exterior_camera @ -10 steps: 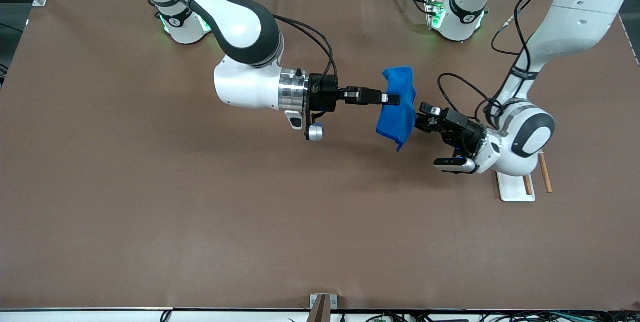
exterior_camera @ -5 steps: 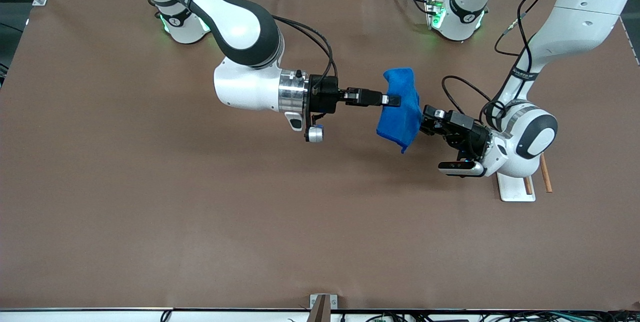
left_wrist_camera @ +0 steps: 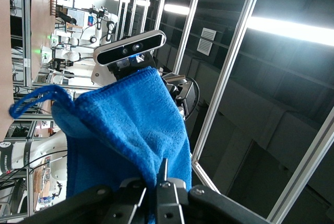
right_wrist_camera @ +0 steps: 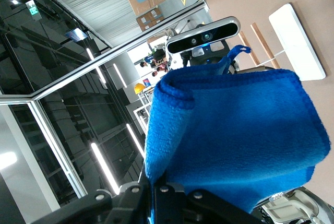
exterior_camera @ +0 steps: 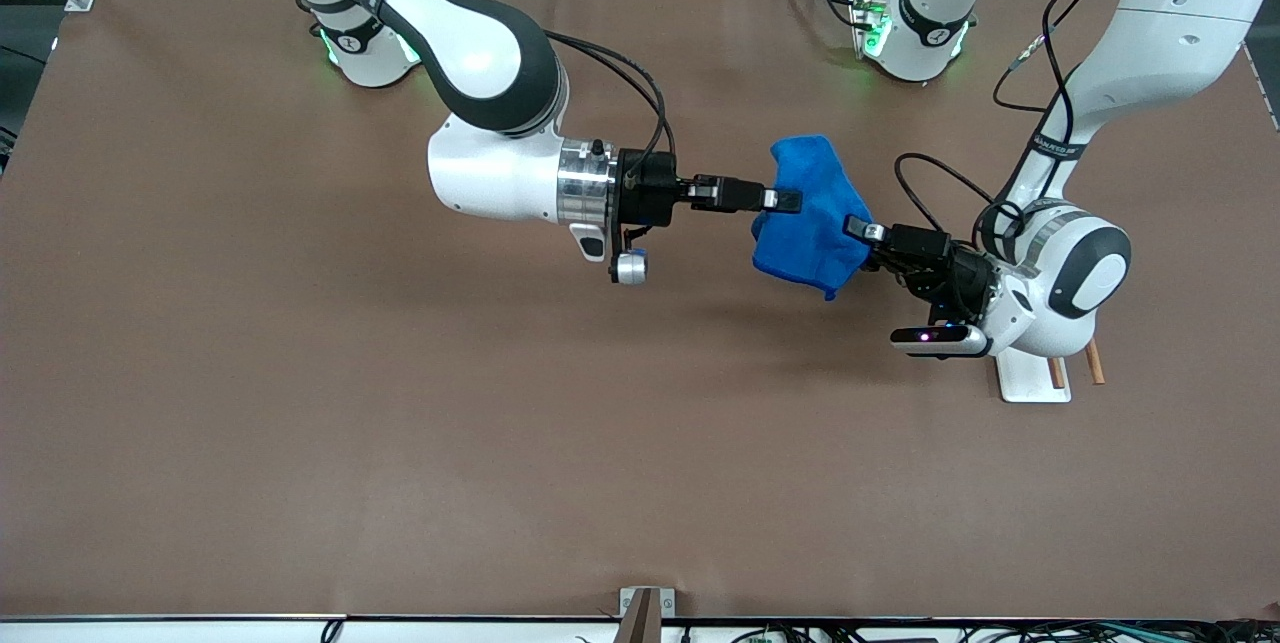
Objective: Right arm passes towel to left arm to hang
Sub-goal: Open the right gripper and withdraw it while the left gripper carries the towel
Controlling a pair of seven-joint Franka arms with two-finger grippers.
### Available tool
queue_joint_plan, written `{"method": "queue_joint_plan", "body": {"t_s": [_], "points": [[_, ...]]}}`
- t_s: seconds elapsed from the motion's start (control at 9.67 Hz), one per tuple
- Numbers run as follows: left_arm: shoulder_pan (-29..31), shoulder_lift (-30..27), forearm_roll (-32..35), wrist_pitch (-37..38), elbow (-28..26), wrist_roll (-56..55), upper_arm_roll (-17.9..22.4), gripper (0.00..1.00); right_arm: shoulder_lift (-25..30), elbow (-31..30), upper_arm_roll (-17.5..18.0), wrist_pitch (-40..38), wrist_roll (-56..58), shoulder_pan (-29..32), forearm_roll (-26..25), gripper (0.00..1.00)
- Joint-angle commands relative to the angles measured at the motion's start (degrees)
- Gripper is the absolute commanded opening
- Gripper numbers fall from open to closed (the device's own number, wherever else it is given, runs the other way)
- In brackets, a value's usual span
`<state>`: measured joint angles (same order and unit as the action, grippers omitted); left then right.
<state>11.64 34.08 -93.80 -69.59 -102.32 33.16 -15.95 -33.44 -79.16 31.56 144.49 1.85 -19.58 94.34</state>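
Right gripper [exterior_camera: 788,200] is pinched tight on the towel [exterior_camera: 808,219], holding it up over mid-table. Left gripper [exterior_camera: 858,231] looks clamped on the opposite edge too, so I'd call this mid-handover. Next I'd want the right one to let go, then carry the towel to the white rack [exterior_camera: 1030,378].

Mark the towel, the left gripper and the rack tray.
towel [exterior_camera: 805,213]: front view, middle of the blue cloth.
left gripper [exterior_camera: 858,231]: front view, fingertips at the towel's edge.
rack tray [right_wrist_camera: 295,41]: right wrist view, flat white top.
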Motion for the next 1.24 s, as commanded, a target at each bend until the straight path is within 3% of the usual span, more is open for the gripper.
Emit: {"method": "queue_joint_plan", "body": {"t_s": [0.0,0.1,0.21,0.31,0.41,0.52,0.62,0.93,1.14], "points": [[1.1,-1.03,-0.15,-0.81,-0.08,-4.21,0.48,0.0,-0.49,1.03,0.43,0.71,1.05,-0.19,1.11,0.0],[1.28,-2.43,0.02,-1.25,0.19,-6.85,1.0,0.0,-0.49,0.94,0.43,0.62,0.96,-0.1,1.11,0.01],[2.06,-4.01,0.55,-2.56,0.19,-9.31,1.18,0.0,-0.23,0.76,0.43,0.62,0.87,0.59,1.11,0.4],[2.59,-5.16,3.16,-3.53,0.89,-12.82,1.27,0.0,0.3,0.15,0.43,0.62,0.7,1.3,0.5,0.99],[3.12,-6.39,7.54,-4.06,2.89,-16.42,1.18,0.0,1.26,-0.9,0.34,0.1,0.69,3.13,-0.55,1.0],[3.39,-7.88,9.67,-4.33,3.26,-18.72,1.27,0.0,2.4,-2.56,0.34,-0.95,0.43,5.85,-4.73,1.0],[5.04,-8.76,12.13,-4.33,4.14,-20.4,1.45,0.0,2.94,-3.97,0.08,-5.22,0.43,9.09,-11.39,1.0],[6.46,-10.62,30.82,-6.79,12.03,-28.13,3.38,0.0,3.12,-6.96,-1.06,-16.48,0.34,19.37,-33.08,1.0],[8.13,-10.62,42.33,-6.88,14.15,-29.03,3.38,0.0,3.38,-6.88,-9.45,-26.59,-0.27,20.29,-46.03,1.0]]}}
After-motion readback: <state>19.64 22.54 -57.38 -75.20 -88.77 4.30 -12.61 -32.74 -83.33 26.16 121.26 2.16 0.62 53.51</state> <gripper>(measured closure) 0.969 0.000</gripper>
